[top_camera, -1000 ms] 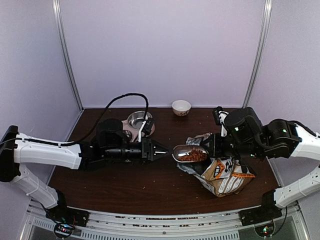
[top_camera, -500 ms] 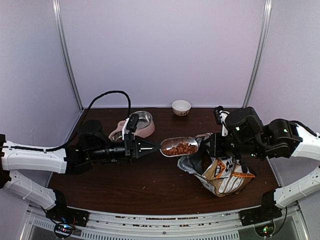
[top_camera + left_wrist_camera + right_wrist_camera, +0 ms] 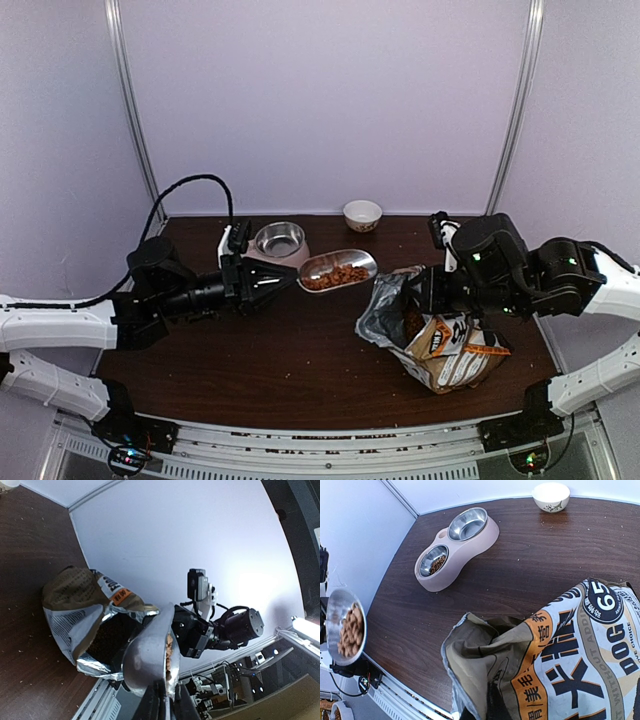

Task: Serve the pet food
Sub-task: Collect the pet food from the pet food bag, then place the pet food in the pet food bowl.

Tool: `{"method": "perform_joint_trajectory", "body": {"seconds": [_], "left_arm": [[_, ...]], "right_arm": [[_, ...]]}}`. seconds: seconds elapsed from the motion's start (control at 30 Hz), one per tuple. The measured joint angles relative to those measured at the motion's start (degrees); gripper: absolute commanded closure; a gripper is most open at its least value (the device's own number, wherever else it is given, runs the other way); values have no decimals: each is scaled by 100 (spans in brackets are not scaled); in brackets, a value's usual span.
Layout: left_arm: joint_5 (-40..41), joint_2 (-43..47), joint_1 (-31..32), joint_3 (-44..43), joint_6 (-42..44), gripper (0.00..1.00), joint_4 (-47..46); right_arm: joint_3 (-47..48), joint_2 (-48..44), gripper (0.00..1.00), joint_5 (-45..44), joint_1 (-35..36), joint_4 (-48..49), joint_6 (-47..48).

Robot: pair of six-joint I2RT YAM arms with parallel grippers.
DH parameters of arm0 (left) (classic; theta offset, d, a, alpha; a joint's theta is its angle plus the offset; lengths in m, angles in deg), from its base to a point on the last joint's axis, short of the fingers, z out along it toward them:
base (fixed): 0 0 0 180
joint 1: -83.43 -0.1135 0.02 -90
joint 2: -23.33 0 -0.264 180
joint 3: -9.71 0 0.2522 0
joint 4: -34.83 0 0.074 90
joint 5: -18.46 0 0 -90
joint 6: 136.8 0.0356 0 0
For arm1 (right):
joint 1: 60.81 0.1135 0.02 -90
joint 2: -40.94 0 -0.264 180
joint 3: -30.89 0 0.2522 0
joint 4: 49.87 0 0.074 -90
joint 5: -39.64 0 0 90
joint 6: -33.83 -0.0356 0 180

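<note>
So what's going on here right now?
The left gripper holds a metal scoop loaded with pet food, level in the air between the bag and the pink double-bowl feeder, close to the feeder. The right gripper is shut on the bag's opened top edge. One feeder bowl already has some kibble in it; the other bowl is empty.

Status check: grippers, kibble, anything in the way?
Left gripper shut on scoop handle, scoop loaded with pet food, raised near pink feeder. Right gripper shut on bag rim, bag open. Nothing between scoop and feeder.
</note>
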Motion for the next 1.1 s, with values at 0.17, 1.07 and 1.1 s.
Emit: {"method": "perform_joint_trajectory", "body": {"seconds": [0.17,1.07,1.1], "left_arm": [[22,625,-745,295,48,100,472],[-909,293,-4234,1259,1176,100,1582],[-918,177,-4269,1224,1239,100,1587]], "right_arm": [[-17,-42,100,-48,-2,-9,0],[-28,-57,100,-85,-4,2,2],[-28,-57,100,-90,-4,2,2]]}}
